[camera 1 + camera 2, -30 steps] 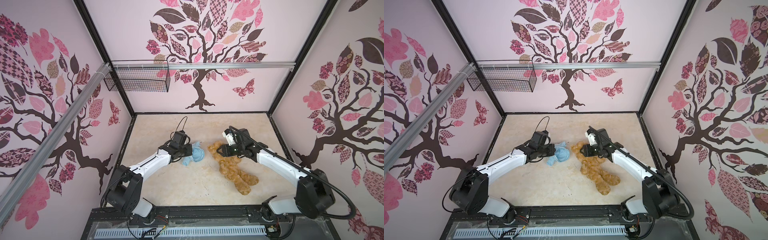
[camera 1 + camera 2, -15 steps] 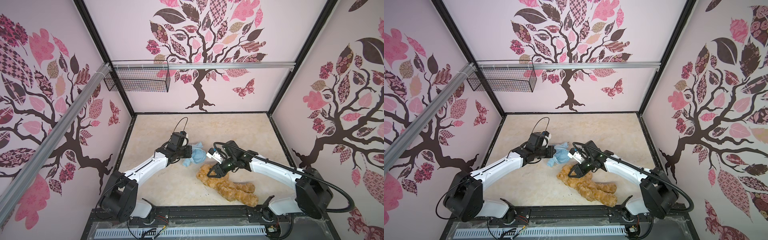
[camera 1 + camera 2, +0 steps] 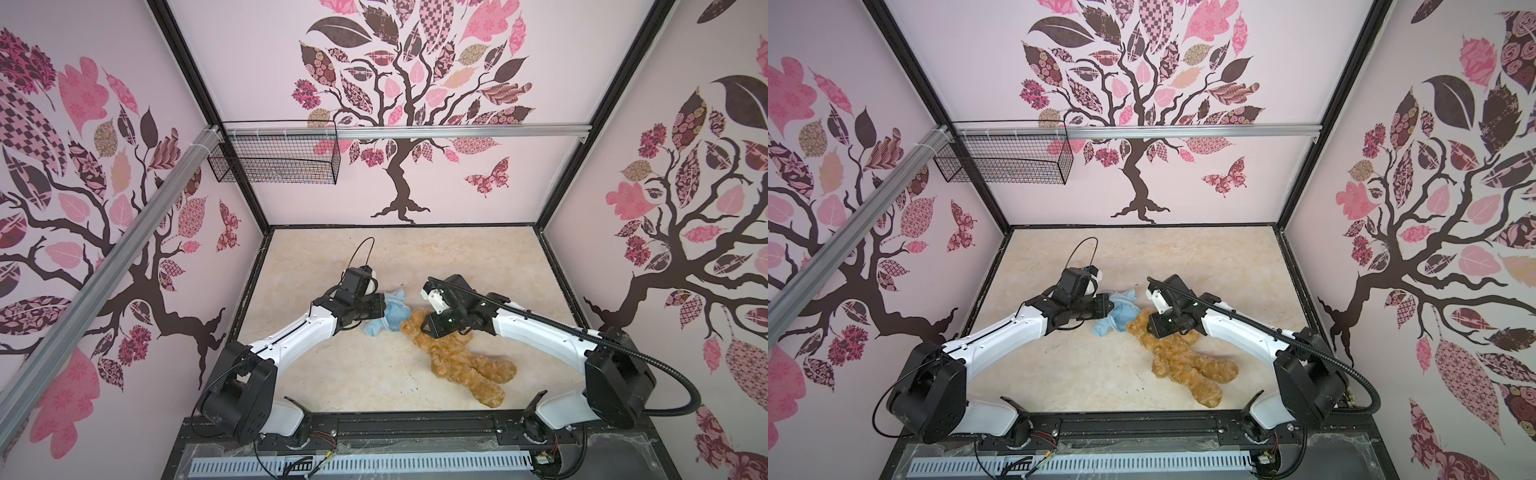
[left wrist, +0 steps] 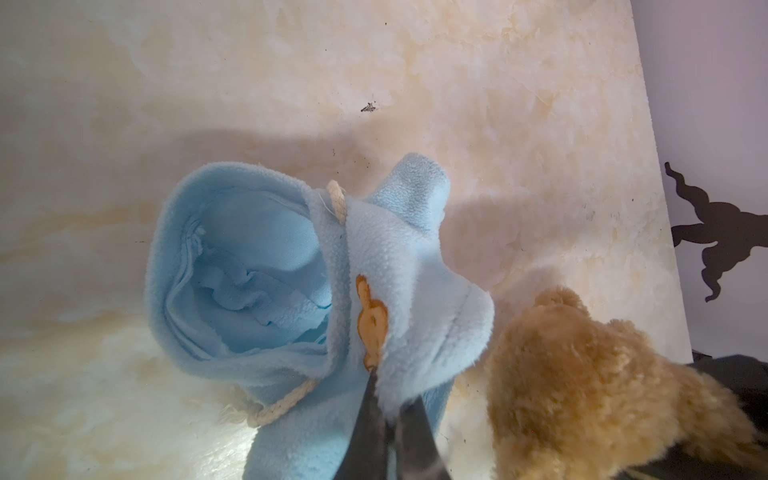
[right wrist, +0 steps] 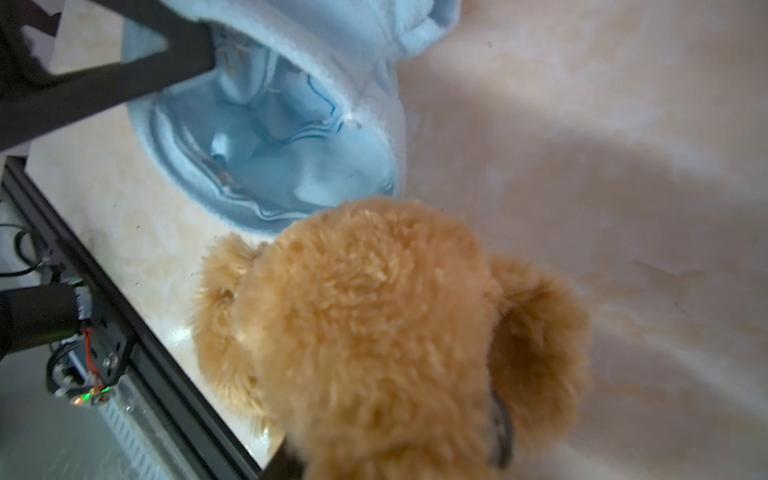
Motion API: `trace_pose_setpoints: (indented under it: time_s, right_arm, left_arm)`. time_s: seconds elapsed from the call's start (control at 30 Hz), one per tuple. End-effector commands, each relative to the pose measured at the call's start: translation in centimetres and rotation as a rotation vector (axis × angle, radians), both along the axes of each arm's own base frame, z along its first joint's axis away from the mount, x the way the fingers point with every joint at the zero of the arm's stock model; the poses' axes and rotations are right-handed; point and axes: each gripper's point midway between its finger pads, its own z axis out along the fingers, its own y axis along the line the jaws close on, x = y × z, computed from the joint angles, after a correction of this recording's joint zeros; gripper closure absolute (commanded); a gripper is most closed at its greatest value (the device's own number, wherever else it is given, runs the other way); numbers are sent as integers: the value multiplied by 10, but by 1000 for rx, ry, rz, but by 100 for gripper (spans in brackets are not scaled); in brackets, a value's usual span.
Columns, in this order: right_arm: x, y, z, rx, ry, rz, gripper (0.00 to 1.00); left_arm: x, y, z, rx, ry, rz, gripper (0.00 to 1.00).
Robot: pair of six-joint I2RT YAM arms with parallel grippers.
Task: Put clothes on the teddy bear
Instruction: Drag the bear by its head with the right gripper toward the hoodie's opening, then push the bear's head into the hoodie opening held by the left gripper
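The hoodie (image 4: 415,266) is pinched in the clenched left gripper (image 4: 388,399). The teddy bear (image 5: 374,324) is grasped at the head by the right gripper (image 5: 395,436), beside the hoodie's opening.

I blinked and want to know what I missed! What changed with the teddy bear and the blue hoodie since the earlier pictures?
The right claw, gripping the teddy bear, dragged it toward the front edge and then back, so its head now lies right beside the opening of the hoodie. The left claw stayed shut on the hoodie, which barely moved.
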Motion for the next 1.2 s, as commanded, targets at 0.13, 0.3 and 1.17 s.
trace_pose_setpoints:
  time_s: [0.13,0.3,1.17]
  right_arm:
    - [28,3,4,-131,-99,-168,71]
    - [32,-9,1,-215,-131,-211,71]
    - [-31,40,15,413,236,361,68]
  left_arm:
    - [-11,-12,-16,4,64,53,100]
    - [-13,-23,-21,-9,98,77,100]
    - [-20,-22,-10,12,21,-53,100]
